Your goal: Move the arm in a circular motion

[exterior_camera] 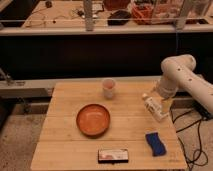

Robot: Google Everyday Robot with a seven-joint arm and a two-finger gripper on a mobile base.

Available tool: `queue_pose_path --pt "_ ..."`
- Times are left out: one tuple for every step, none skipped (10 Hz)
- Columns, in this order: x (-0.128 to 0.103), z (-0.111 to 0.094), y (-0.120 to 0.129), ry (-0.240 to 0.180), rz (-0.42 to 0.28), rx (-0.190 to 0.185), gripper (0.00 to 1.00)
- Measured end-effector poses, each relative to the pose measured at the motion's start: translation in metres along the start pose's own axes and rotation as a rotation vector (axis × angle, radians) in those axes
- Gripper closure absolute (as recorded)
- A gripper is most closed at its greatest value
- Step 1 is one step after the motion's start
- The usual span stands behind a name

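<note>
Item 1 — my gripper: I am holding it low over the right edge of the wooden table, just behind a white bottle. Whether it is open or closed I cannot tell (it is blending into the bottle and a yellowish patch beside it), nor whether it is touching the bottle.

Item 2 — my arm: thick white tube with small dark holes. It is coming in from the right edge of the view, rising to a rounded joint above the table's far right corner, then bending steeply down toward the gripper. All of it is hanging over the right side of the table and the space beyond.

Item 3, white bottle: it is lying tilted on the wood, close to the right edge, cap end pointing toward the far left.

Item 4, pale pink cup: it is standing upright near the far edge, around the middle, well apart from my gripper.

Item 5, orange bowl: it is sitting mouth up near the table's centre, in front of the cup.

Item 6, blue sponge: it is lying near the front right corner, in front of the bottle.

Item 7, flat packet: it is lying along the front edge, in front of the bowl.

Item 8, dark cables: they are trailing over the speckled floor to the right of the table.

Item 9, counter: it is running across the background, carrying assorted clutter too blurred to name.
</note>
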State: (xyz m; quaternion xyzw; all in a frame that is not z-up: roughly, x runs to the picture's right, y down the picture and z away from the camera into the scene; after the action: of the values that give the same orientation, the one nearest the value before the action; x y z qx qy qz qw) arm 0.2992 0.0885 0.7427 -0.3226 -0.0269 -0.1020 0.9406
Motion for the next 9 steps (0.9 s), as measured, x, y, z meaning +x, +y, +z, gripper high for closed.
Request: queue_pose_path --pt "-0.016 -0.009 0.025 0.015 0.034 -0.005 0.20" --pt "-0.026 -0.015 0.043 0.013 0.055 -0.004 0.20" --pt "-0.038 -0.023 0.059 0.009 0.068 -0.001 0.20" --pt "-0.058 -0.033 0.070 0.000 0.068 0.004 0.20" --pt "-0.076 -0.044 0.072 -0.009 0.056 0.014 0.20" --pt "-0.096 -0.061 0.069 -0.024 0.022 0.038 0.20" --pt "-0.115 -0.077 0.060 -0.049 -0.027 0.066 0.20" --pt "-0.130 -0.089 0.051 -0.073 -0.073 0.090 0.20" --pt "-0.145 -0.099 0.037 -0.093 -0.121 0.112 0.20"
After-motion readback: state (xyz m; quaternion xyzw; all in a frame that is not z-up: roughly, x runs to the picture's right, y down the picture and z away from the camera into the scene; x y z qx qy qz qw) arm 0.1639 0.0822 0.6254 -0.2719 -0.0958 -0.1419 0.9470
